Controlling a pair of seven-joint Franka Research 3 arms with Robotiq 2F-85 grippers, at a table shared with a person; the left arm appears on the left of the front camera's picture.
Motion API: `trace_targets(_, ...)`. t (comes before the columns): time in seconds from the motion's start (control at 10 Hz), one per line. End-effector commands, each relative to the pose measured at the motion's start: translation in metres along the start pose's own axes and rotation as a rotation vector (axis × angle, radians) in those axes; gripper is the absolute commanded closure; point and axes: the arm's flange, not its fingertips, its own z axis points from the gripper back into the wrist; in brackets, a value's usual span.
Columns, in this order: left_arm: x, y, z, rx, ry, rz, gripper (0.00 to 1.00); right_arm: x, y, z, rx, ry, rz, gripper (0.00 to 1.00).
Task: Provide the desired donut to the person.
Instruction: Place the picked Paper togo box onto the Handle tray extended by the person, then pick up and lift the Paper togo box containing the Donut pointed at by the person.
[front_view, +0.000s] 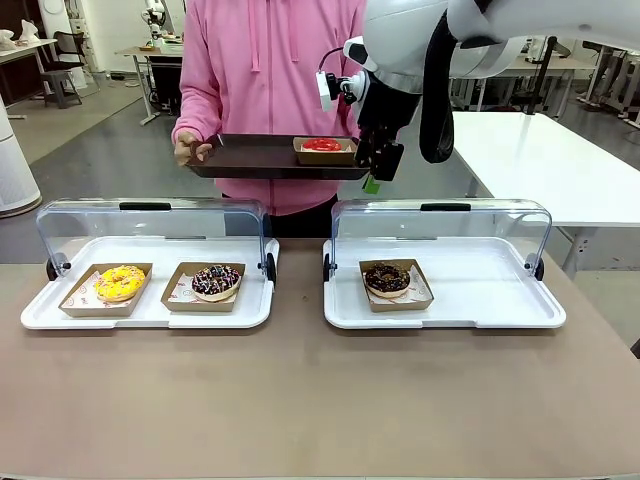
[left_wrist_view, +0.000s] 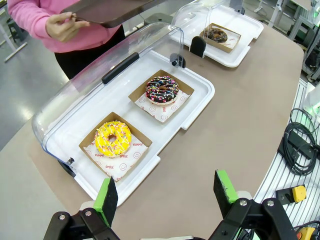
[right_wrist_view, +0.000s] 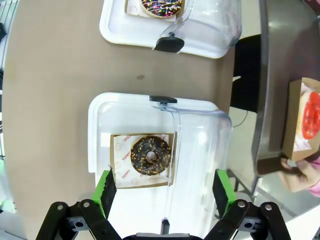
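Note:
The person (front_view: 270, 70) in a pink hoodie stands across the table, holding a dark tray (front_view: 250, 160) with both hands. On it rests a red-glazed donut (front_view: 323, 146) in a cardboard box, also at the right edge of the right wrist view as the red donut (right_wrist_view: 312, 122). My right gripper (front_view: 375, 178) hangs just right of that box, above the right display case; in its wrist view the right gripper (right_wrist_view: 164, 187) is open and empty. My left gripper (left_wrist_view: 166, 192) is open and empty over the table's near left.
The left white case (front_view: 150, 312) with its clear lid up holds a yellow donut (front_view: 120, 283) and a chocolate sprinkled donut (front_view: 216, 281). The right case (front_view: 500, 300) holds a dark chocolate donut (front_view: 387, 279). A white table (front_view: 540, 160) stands at the back right.

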Motion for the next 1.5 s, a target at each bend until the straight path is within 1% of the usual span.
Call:
trace_targets(0.0, -0.0006, 0.0005, 0.0006, -0.006, -0.012, 0.006, 0.0, -0.0001, -0.0003, -0.001, -0.003, 0.008, 0.005, 0.0)
trace_targets(1.4, -0.0006, 0.0005, 0.0006, -0.006, -0.012, 0.006, 0.0, 0.0, 0.0, 0.0, 0.0, 0.0, 0.0, 0.0)
